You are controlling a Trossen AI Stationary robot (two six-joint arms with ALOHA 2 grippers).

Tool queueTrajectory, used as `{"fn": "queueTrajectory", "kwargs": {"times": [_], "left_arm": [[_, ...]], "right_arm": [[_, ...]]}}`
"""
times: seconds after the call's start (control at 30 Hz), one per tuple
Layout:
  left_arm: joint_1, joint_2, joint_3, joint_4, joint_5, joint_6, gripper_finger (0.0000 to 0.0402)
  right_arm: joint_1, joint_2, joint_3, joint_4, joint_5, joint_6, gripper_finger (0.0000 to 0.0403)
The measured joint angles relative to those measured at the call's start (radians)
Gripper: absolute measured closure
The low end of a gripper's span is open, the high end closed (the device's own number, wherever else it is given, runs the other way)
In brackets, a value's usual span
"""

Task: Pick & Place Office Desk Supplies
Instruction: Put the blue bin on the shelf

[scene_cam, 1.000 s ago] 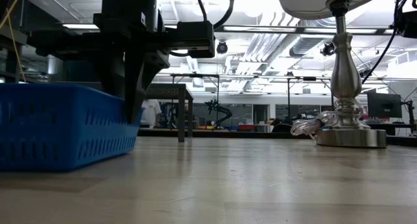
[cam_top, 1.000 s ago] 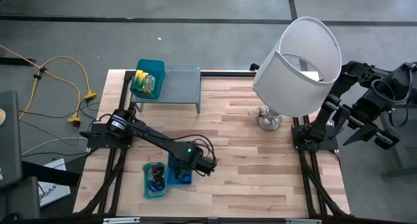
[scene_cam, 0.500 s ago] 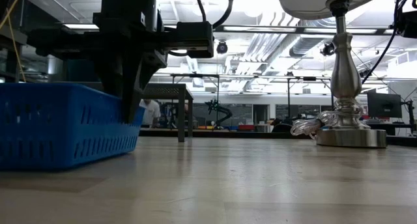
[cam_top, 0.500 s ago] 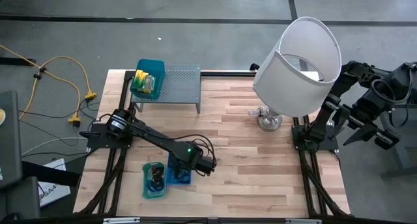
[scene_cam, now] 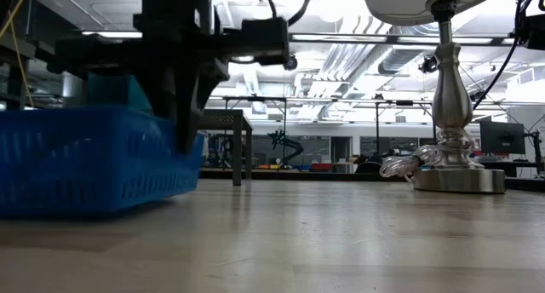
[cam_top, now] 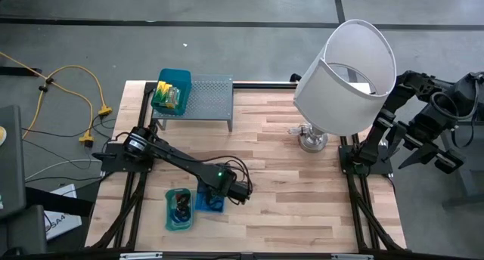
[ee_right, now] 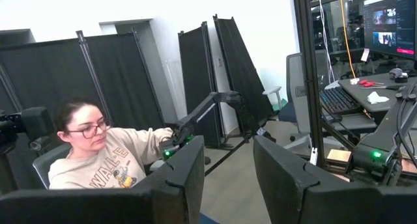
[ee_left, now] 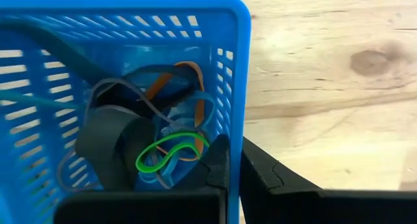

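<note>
Since one second ago, the blue perforated plastic basket (cam_top: 209, 199) has shifted a little toward the table's middle and is tilted in the low view, its near side lifted.

From above, the left arm stretches low from the table's left edge to the left gripper (cam_top: 216, 199), which is at the basket's right wall. A teal plastic tray (cam_top: 178, 208) with dark loops lies just beside it. The right arm is folded off the table's right edge, behind the white-shaded lamp (cam_top: 348, 77).

At table height, the left gripper (scene_cam: 185, 114) stands upright at the basket (scene_cam: 94, 161) wall.

From the left wrist, the jaws are closed on the basket (ee_left: 238, 74) wall, one finger inside, one outside. Inside lie rubber bands (ee_left: 171, 152), green, orange and blue.

From the right wrist, the right gripper (ee_right: 228, 168) has its fingers apart, holding nothing, pointing at a seated person (ee_right: 107, 155).
</note>
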Motion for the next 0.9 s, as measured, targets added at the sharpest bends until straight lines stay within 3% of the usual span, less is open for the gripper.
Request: {"fn": "queueTrajectory", "kwargs": {"times": [0.43,0.9], "left_arm": [[0.022,0.000,0.280,-0.363,-0.082,0.055,0.0397],[0.096,0.002,0.489,-0.571,-0.098,0.148,0.0397]], "right_arm": [[0.000,0.000,0.000,0.000,0.000,0.000,0.0283],[0.000,0.000,0.000,0.000,0.000,0.000,0.0283]]}}
